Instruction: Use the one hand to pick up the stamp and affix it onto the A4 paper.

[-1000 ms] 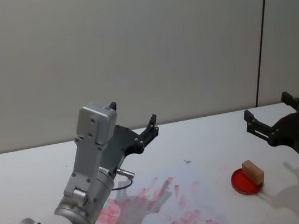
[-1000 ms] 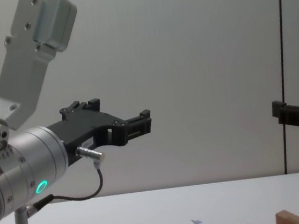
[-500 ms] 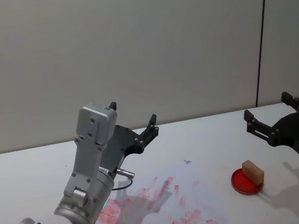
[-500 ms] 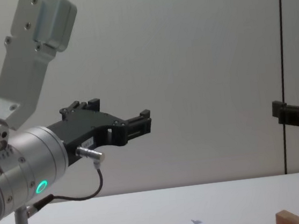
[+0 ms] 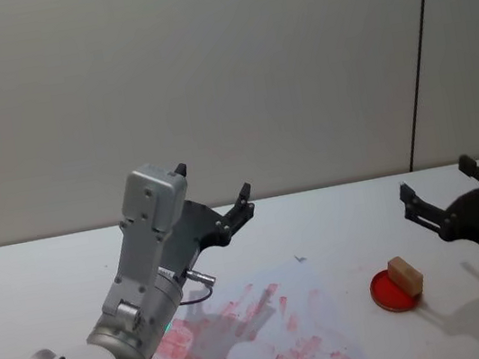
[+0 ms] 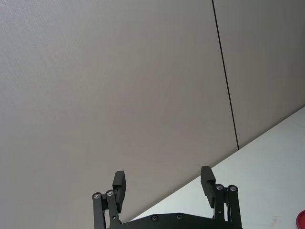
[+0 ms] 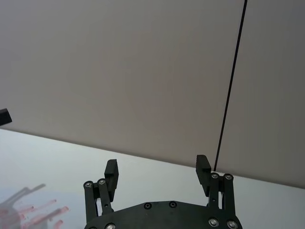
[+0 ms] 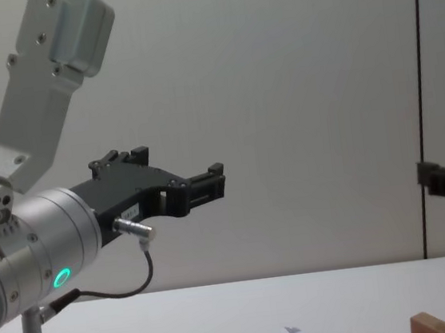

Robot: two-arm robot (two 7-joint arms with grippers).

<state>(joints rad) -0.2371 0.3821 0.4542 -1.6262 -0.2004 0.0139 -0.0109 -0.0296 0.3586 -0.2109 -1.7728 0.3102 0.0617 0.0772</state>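
Rightward we are shifting our black right pincer [image 5: 434, 178], wide open and empty, near the small light-brown wooden stamp [image 5: 406, 276]; our left pincer [image 5: 212, 179] is hanging open, empty.

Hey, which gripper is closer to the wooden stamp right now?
Right. The right gripper hovers open just beyond the stamp, to its right; the left gripper hangs open well to its left, near the A4 paper.

Left gripper [image 6: 163, 177], fingers spread wide, against a grey wall [image 6: 119, 86]
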